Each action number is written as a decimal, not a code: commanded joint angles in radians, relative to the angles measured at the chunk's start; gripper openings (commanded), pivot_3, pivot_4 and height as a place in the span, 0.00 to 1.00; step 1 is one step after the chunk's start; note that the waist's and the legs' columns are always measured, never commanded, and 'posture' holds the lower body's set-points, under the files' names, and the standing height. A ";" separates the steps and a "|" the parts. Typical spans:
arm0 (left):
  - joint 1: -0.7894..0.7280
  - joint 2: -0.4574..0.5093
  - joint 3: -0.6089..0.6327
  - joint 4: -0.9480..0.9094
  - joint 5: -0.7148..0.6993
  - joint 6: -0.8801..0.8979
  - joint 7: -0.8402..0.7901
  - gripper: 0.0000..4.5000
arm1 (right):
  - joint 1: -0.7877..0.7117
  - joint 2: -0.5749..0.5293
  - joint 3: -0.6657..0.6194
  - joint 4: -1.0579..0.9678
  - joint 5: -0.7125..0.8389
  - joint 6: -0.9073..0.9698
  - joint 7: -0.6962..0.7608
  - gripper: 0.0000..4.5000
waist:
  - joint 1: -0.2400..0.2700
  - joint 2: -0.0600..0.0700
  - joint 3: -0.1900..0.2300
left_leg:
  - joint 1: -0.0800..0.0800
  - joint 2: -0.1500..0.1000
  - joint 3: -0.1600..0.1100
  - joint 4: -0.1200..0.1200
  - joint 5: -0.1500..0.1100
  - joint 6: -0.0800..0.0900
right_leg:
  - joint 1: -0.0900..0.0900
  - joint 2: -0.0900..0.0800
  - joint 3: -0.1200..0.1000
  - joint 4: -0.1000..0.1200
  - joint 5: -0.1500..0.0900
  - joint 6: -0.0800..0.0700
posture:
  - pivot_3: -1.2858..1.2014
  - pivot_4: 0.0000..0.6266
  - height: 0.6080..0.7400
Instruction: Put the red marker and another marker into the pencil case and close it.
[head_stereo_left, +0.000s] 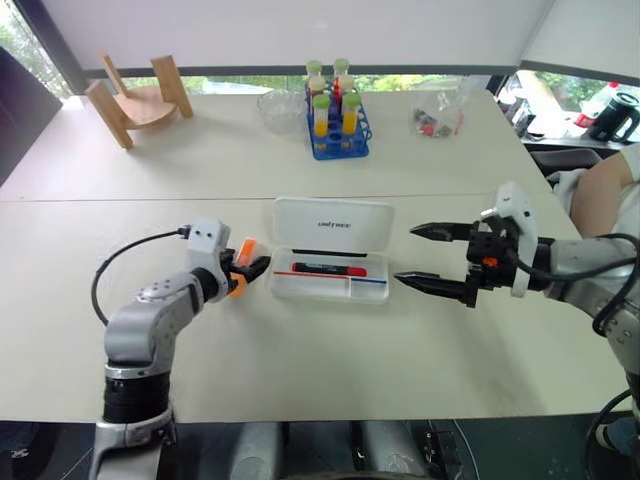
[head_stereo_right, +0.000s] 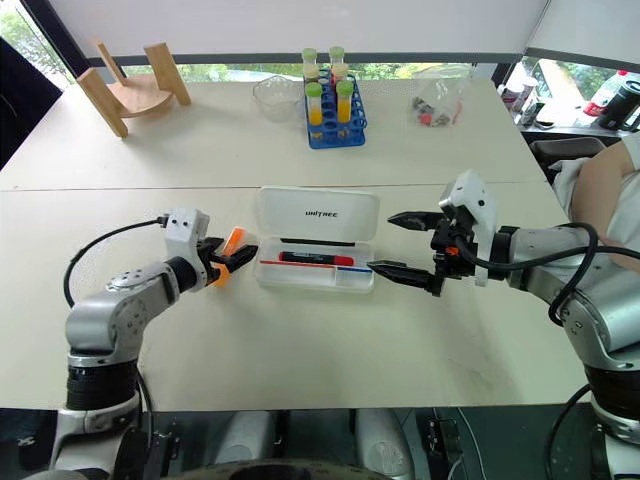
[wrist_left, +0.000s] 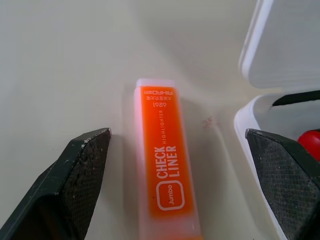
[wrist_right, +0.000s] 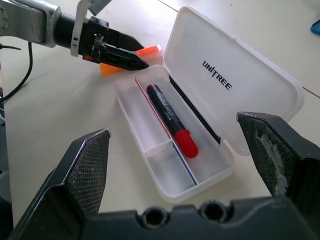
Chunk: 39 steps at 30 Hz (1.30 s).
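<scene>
Left eye view: pencil case open mid-tabletop, red marker inside; orange marker on the tabletop just off its left end, at the left gripper.
Right eye view: right gripper spread wide off the case's right end; left arm nearer the orange marker.
Left wrist view: jaws apart, straddling the orange marker, long axis running away along the fingers; reads "CHECK LINER", "Jumbo", "HIGHLIGHTER", "1929".
Right wrist view: lid reads "UNITREE".
</scene>
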 joint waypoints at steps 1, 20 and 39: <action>0.046 0.008 0.013 0.001 0.021 -0.007 0.043 0.81 | -0.013 0.000 -0.013 -0.011 -0.008 -0.018 0.002 1.00 | -0.001 0.000 0.000 | 0.000 0.000 0.000 0.000 0.000 0.000 | 0.000 0.000 0.000 0.000 0.000 0.000 | 0.52 0.24 1.00; -0.193 0.406 -0.125 -0.037 -0.288 -0.334 -0.784 0.19 | -0.011 -0.017 -0.033 0.008 -0.026 -0.024 0.025 1.00 | 0.004 -0.001 0.001 | -0.002 -0.002 0.002 -0.001 0.002 -0.003 | 0.000 -0.003 0.000 -0.003 0.000 0.000 | 0.52 0.24 1.00; -0.391 0.267 -0.499 0.487 0.087 -0.834 -0.982 0.42 | 0.052 -0.028 -0.100 -0.054 -0.001 0.013 -0.012 1.00 | 0.002 -0.001 0.002 | -0.003 0.000 0.001 -0.001 0.001 -0.002 | -0.003 0.000 0.000 -0.002 0.000 0.000 | 0.52 0.24 1.00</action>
